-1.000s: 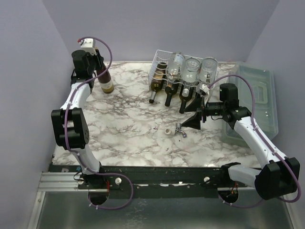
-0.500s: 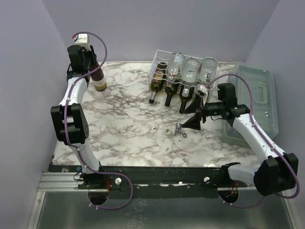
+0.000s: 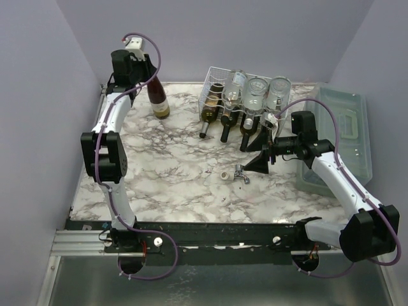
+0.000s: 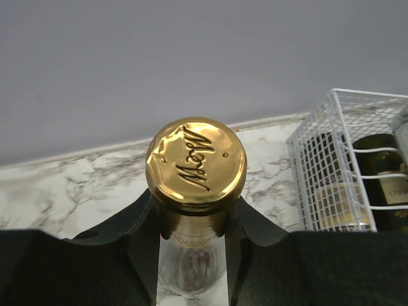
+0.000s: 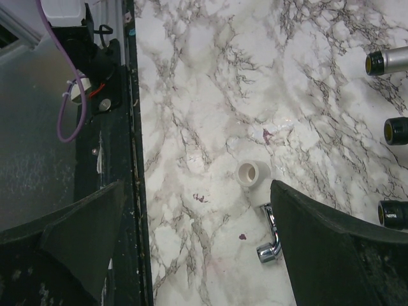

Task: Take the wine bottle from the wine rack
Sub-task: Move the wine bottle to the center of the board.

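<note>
My left gripper is shut on the neck of a dark wine bottle with a gold cap. It holds the bottle roughly upright at the back left of the marble table, left of the white wire wine rack. In the left wrist view my fingers clamp the neck just below the cap, and the rack shows at right. The rack holds several more bottles, necks pointing forward. My right gripper is open and empty in front of the rack.
A translucent lidded bin stands at the right edge. A small white ring and a chrome fitting lie on the table under my right gripper. Bottle necks show at the right of that view.
My left arm swung the held bottle first left, then right and back, so it is now closer to the rack. The right arm has barely moved.
</note>
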{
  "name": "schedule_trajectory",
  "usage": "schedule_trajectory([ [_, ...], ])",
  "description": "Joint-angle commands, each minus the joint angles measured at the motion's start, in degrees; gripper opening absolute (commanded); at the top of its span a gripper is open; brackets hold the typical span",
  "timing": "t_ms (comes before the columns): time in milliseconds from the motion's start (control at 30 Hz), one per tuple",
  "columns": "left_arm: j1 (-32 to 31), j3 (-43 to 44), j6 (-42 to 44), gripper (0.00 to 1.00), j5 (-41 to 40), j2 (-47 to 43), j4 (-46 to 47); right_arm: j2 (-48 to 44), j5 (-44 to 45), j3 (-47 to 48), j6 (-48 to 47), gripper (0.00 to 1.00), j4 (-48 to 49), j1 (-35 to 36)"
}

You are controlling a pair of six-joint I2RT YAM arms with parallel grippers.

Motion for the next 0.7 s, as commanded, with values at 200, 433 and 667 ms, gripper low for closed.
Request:
schedule_trajectory([
  [200,-10.88,16.38,0.95,0.0,-0.15,6.36,11.41,-0.81,-1.6,1.32,-0.46,1.0,-0.48,-0.18],
  [433,-12.35,18.86,1.13,0.0,-4.6,8.92,11.41,-0.79,-1.83,1.41,-0.45,1.0,-0.62,-0.17],
  [667,-13.14,18.2,5.52,0.0,-8.55,7.41,10.99,-0.8,-2.4,1.43,-0.45,1.0,-0.76,-0.23],
])
